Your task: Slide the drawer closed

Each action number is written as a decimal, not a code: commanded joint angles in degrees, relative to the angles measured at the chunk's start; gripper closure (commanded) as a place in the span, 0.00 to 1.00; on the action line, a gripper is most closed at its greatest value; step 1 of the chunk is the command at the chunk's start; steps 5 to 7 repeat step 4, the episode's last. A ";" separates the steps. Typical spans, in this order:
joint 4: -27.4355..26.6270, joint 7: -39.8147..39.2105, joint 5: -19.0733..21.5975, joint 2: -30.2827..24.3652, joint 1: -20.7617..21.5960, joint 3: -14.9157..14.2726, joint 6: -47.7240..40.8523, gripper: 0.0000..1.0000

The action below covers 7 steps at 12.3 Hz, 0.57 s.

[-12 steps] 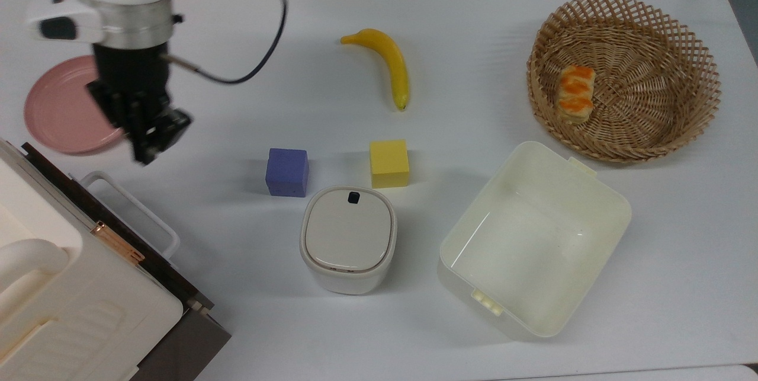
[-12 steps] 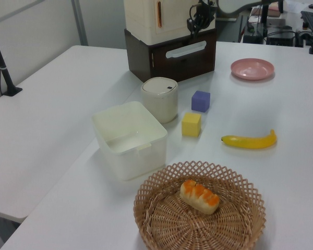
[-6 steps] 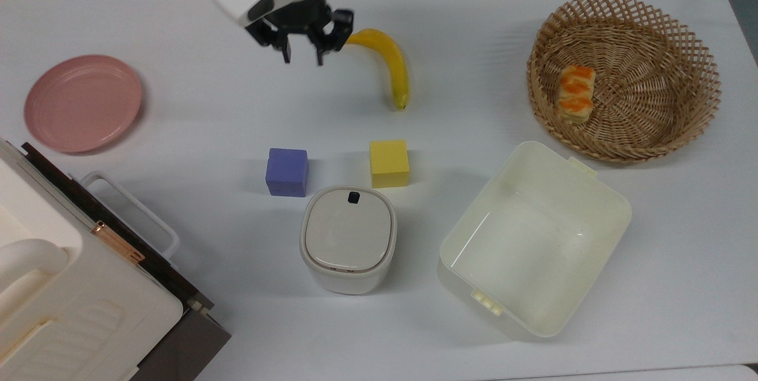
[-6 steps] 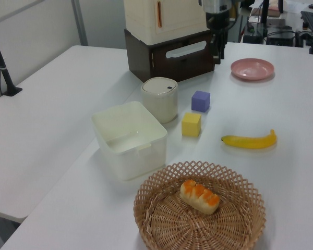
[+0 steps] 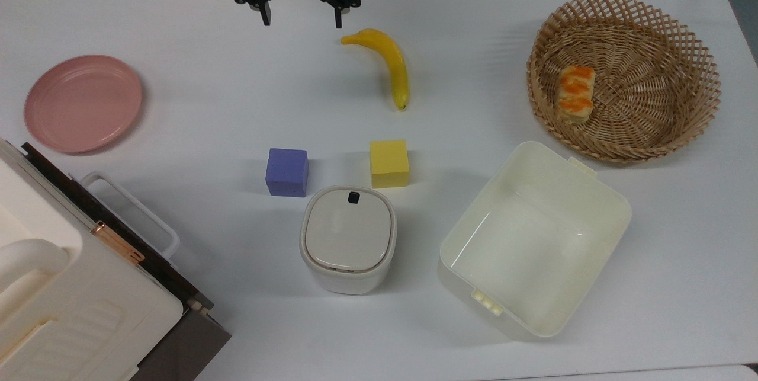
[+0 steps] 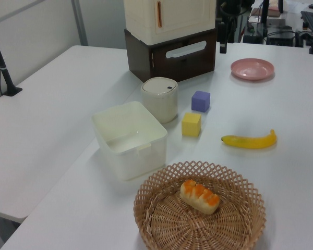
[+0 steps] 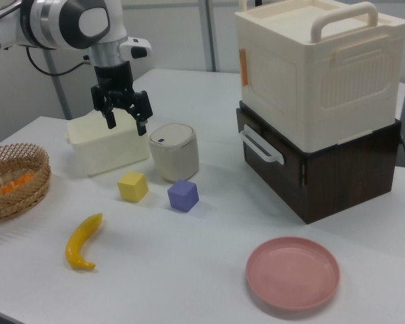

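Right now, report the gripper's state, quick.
Gripper: open, holding nothing, up in the air over the table's far edge near the banana, well away from the drawer.

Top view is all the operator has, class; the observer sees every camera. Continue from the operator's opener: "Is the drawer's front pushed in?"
Observer: In the right view the drawer has its dark front looking flush with the casing, and no light wood shows.
Operator: Is the gripper down on the table?
Observer: No. The right view shows the gripper hanging clear above the table, open and holding nothing.
Operator: Is anything touching the handle?
Observer: No. In the left view the white handle stands free.
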 commanded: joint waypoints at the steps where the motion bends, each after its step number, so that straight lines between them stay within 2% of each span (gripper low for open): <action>1: -1.33 -0.13 0.46 -0.95 -0.05 -0.62 2.04 0.00; 7: -1.42 -0.04 0.37 -0.68 0.03 -0.71 3.80 0.00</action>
